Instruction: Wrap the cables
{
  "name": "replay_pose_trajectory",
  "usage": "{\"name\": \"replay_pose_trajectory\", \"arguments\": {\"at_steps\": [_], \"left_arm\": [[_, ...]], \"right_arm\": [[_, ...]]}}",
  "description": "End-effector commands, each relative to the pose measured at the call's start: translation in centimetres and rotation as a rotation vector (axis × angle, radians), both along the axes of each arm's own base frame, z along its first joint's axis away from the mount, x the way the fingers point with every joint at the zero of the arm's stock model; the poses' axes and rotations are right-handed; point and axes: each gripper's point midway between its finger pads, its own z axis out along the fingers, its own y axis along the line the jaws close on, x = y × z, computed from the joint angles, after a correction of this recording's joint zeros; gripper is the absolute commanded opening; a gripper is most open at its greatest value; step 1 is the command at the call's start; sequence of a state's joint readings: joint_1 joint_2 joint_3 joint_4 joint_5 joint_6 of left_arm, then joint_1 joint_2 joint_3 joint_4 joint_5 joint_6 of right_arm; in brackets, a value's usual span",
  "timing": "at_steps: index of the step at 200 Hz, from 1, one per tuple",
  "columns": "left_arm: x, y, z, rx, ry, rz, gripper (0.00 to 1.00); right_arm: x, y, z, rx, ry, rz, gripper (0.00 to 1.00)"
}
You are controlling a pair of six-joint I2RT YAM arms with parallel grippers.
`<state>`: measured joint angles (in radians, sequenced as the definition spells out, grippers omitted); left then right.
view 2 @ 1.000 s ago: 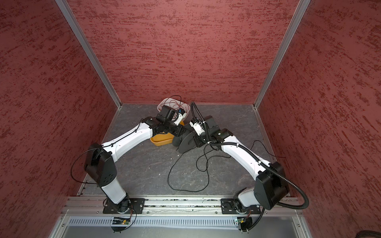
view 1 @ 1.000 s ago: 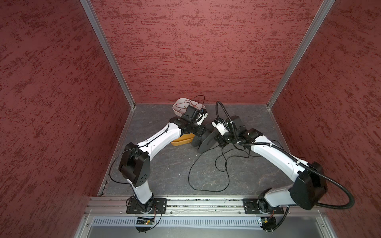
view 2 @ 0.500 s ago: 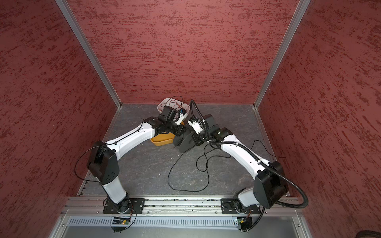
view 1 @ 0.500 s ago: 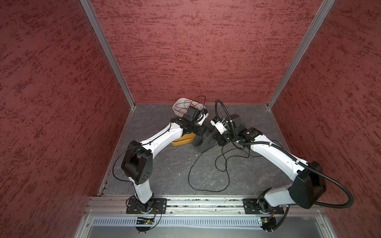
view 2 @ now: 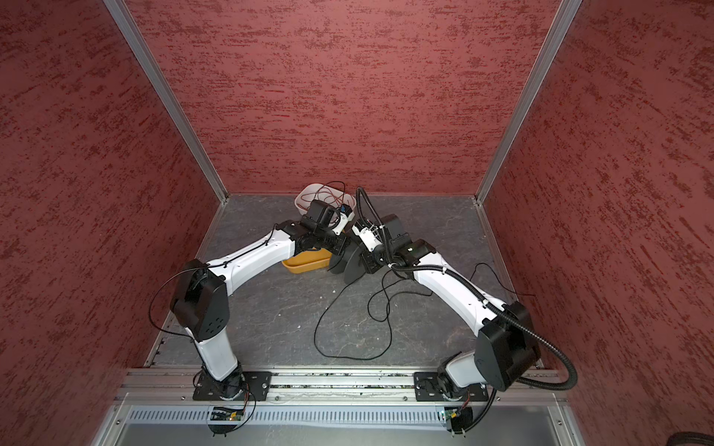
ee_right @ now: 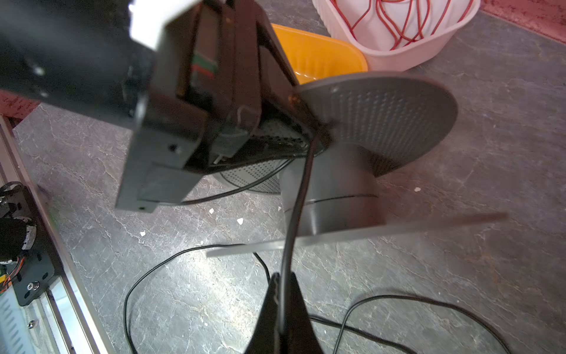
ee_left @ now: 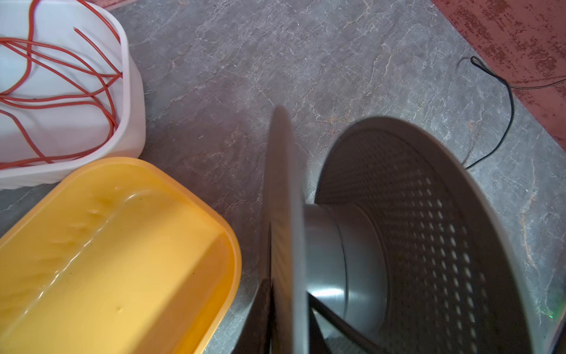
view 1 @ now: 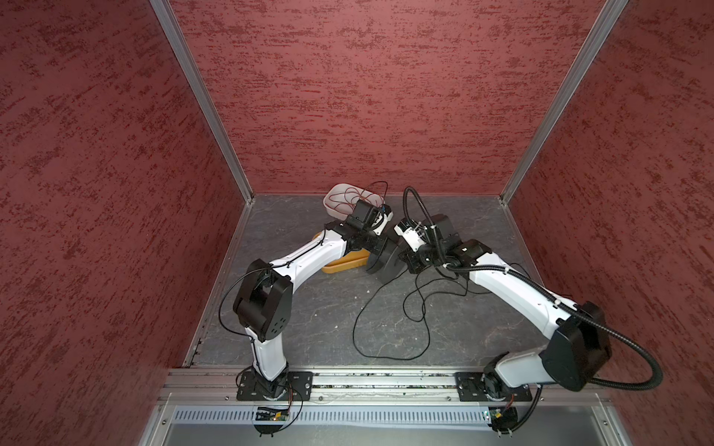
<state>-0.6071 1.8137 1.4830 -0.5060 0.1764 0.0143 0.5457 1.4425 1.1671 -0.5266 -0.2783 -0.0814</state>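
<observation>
Table [view 1: 309, 309] of grey stone pattern carries everything. A dark spool [view 1: 386, 262] is at the far centre between both arms, just right of a yellow tub [view 1: 344, 266]. A white tub [view 1: 334, 199] sits farther back. The left gripper [ee_left: 286, 306] clamps the spool's left flange. The right gripper [ee_right: 280, 294] pinches the thin black cable [ee_right: 295, 214], which rises to the spool and trails in loose loops over the near-centre table.
</observation>
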Motion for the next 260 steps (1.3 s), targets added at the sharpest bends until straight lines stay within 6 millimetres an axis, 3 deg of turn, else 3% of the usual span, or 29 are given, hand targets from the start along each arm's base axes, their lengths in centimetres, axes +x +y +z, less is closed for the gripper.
{"name": "replay_pose_trajectory", "arguments": {"at_steps": [1,46,81,104,196,213,235,249,260], "left_arm": [[0.5,-0.4,-0.1,-0.011,-0.01,0.006,0.12],[0.7,-0.6,-0.2,-0.016,-0.009,0.006,0.09],[0.8,-0.9,-0.1,-0.03,-0.006,0.005,0.2],[0.8,-1.2,-0.2,-0.04,-0.004,0.005,0.2],[1.5,-1.9,0.1,-0.046,-0.016,0.027,0.0],[1.6,-1.6,0.3,-0.032,-0.02,0.039,0.0],[1.6,-1.1,0.9,-0.012,-0.019,0.06,0.0],[1.7,-0.7,1.6,0.011,-0.019,0.084,0.0],[2.0,0.0,2.4,0.036,-0.024,0.116,0.0]], "right_arm": [[0.6,-0.1,-0.4,0.004,-0.015,-0.01,0.0],[0.3,-0.2,-1.0,0.007,-0.007,-0.014,0.0],[0.4,0.1,-0.2,0.031,-0.033,0.005,0.0],[0.5,0.3,0.1,0.032,-0.036,0.009,0.0],[0.8,-0.4,-0.5,0.012,-0.041,-0.039,0.0],[1.1,-0.5,-0.3,0.025,-0.05,-0.061,0.1],[1.5,-0.7,0.2,0.051,-0.069,-0.101,0.35],[1.4,-0.8,0.6,0.081,-0.087,-0.118,0.57],[1.3,-0.9,1.2,0.121,-0.11,-0.134,0.66]]}}
